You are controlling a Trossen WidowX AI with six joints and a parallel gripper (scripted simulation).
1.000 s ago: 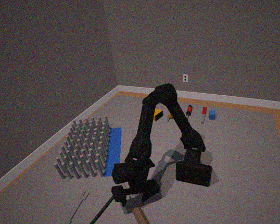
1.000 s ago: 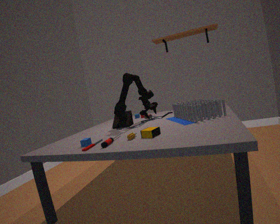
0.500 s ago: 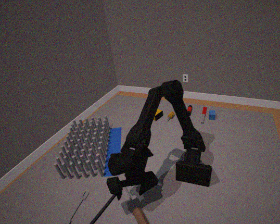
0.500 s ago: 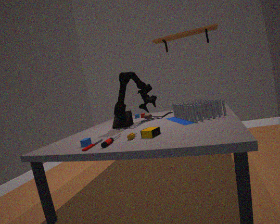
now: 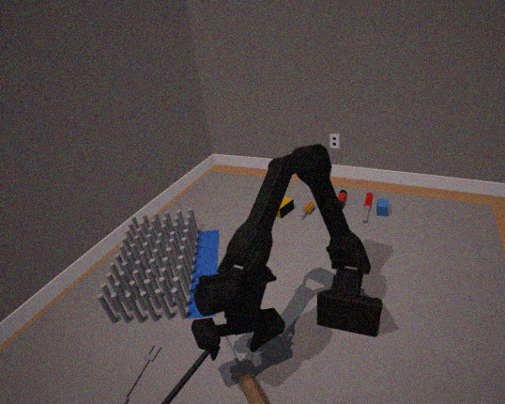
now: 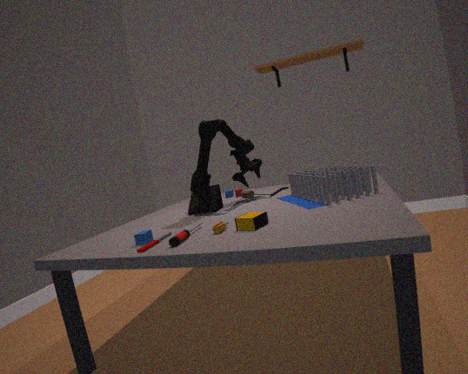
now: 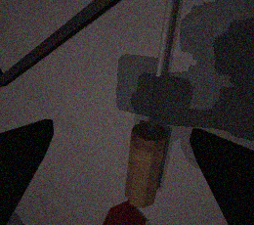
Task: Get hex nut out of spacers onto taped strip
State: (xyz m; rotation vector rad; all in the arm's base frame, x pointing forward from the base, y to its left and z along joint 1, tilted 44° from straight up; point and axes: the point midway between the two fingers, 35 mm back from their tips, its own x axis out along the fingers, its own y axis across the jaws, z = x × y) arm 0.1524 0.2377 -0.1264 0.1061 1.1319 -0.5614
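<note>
My gripper (image 5: 234,353) (image 6: 253,182) (image 7: 124,130) is open and empty, raised above a wooden-handled tool (image 5: 252,387) (image 6: 247,194) (image 7: 146,161). In the wrist view its handle lies between and below the spread fingers, and its thin metal shaft (image 7: 169,36) runs away upward. A black bent rod (image 5: 185,378) (image 7: 51,44) lies beside it. A thin forked tool (image 5: 143,372) lies farther left. The metal spacers (image 5: 191,221) (image 6: 328,187) appear upright in rows behind the blue taped strip (image 5: 209,254) (image 6: 304,202). I cannot make out the nut in any view.
A yellow-black block (image 5: 286,207) (image 6: 250,222), a small yellow item (image 5: 308,208) (image 6: 219,228), a red-black screwdriver (image 6: 179,238), a red-handled tool (image 5: 368,199) (image 6: 147,246) and a blue block (image 5: 382,207) (image 6: 143,237) lie on the table's other side, beyond the arm base (image 5: 349,312).
</note>
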